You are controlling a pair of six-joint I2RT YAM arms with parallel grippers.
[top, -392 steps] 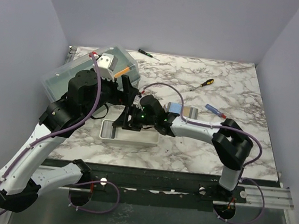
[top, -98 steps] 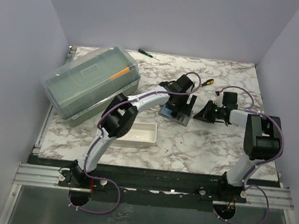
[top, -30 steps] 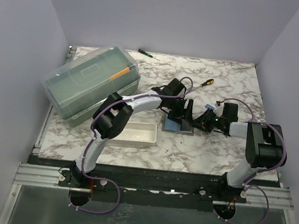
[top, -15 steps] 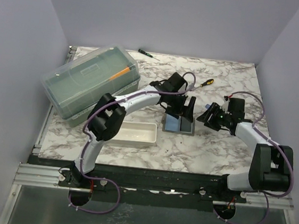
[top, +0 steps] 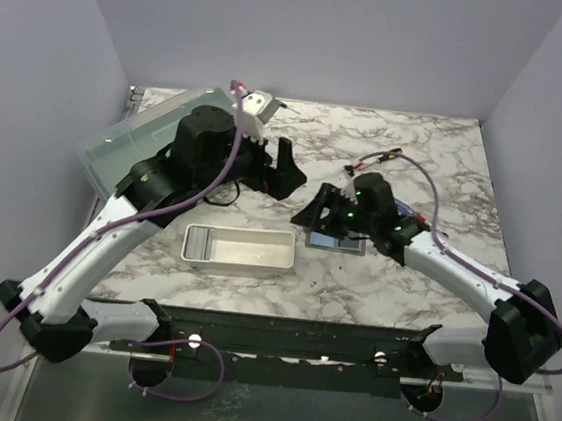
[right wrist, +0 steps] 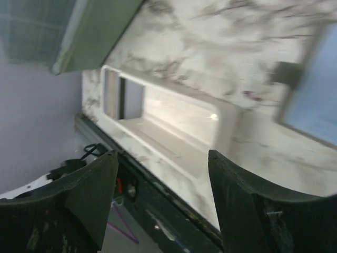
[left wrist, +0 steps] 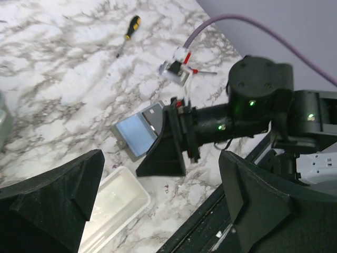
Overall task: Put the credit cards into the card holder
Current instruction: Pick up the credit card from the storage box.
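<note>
The card holder (top: 338, 243) lies open on the marble between the arms, a grey wallet with a light blue face showing. It also shows in the left wrist view (left wrist: 138, 134) and at the right edge of the right wrist view (right wrist: 317, 105). I cannot tell whether the blue face is a card, and no loose credit cards show. My right gripper (top: 318, 212) is open and empty, low over the wallet's left end and pointing toward the tray; it is also in its own view (right wrist: 163, 211). My left gripper (top: 288, 175) is open and empty, raised behind the wallet (left wrist: 158, 211).
A white oblong tray (top: 197, 245) stands near the front edge left of the wallet. The translucent greenish lidded box (top: 128, 139) is at the back left, partly hidden by my left arm. Screwdrivers lie behind: a yellow-handled one (left wrist: 128, 35) and a red one (left wrist: 201, 71).
My left arm has lifted up and back from the wallet toward the box. My right gripper has swung left from the wallet's right side to over its left end.
</note>
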